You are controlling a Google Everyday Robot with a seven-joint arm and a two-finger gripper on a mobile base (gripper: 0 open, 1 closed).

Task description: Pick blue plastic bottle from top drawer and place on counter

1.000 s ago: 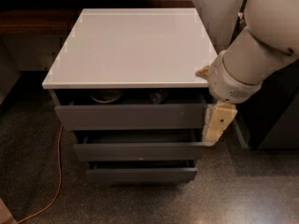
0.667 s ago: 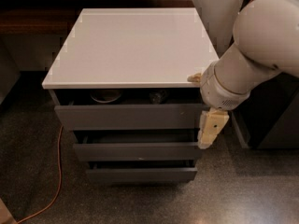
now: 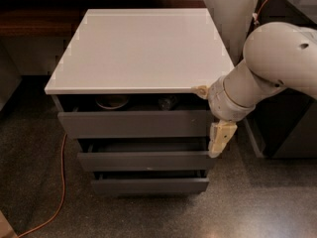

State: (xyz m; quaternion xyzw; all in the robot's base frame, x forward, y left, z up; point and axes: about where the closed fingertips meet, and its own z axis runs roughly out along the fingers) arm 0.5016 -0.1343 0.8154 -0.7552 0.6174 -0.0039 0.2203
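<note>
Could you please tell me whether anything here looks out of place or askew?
Nothing looks spilled or damaged. The top drawer stands slightly ajar under the counter, with dim items inside. The claw hangs by its right front corner. An orange cable trails loose across the floor.

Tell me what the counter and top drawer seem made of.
The counter: probably laminate or painted board, smooth matte white. The top drawer: likely painted metal or board, flat dark grey, no grain. The hand, hanging by its right end, looks cream plastic.

Office-like room: speckled floor (image 3: pixel 257 207), tool (image 3: pixel 216 146) beside grey drawer cabinet (image 3: pixel 133 125).
</note>
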